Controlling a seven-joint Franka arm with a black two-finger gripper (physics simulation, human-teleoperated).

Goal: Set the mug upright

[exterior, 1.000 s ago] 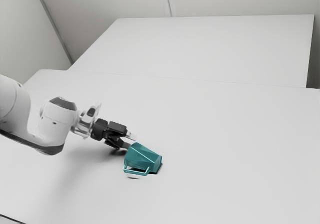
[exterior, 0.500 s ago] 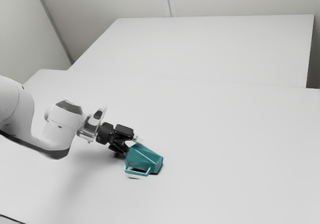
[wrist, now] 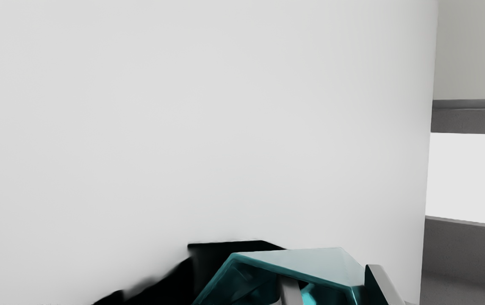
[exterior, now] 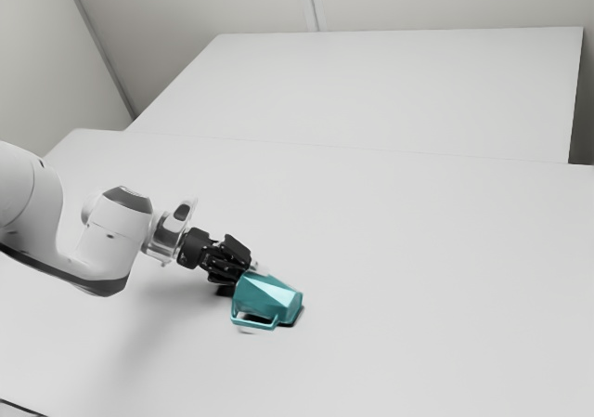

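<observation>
Pale walls (exterior: 186, 8) stand behind a broad white worktop (exterior: 418, 296), and along its far edge a second white surface (exterior: 390, 83) carries on toward the back of the room. From where I stand, the white arm (exterior: 116, 241) comes in from the exterior view's left, low over the worktop.

The teal mug (exterior: 269, 296) is over on its side, out on the open worktop, well apart from the far edge and from the far corner at the exterior view's left. Its mouth faces the gripper (exterior: 252, 267), and its base points toward the exterior view's right and a little nearer to me. The handle (exterior: 253, 324) juts out on the side nearest me, low down by the worktop. A dark shadow sits under the base.

The wrist view looks into the mug past its angular rim (wrist: 293, 272). One finger (wrist: 291, 292) reaches inside, and the other (wrist: 382, 279) stands outside, close along the wall. The gripper is parted around that wall, with teal showing between the inner finger and the wall, so it has no grip from both sides. Apart from that finger, I can make out nothing in the mug, though its depth is partly hidden.
</observation>
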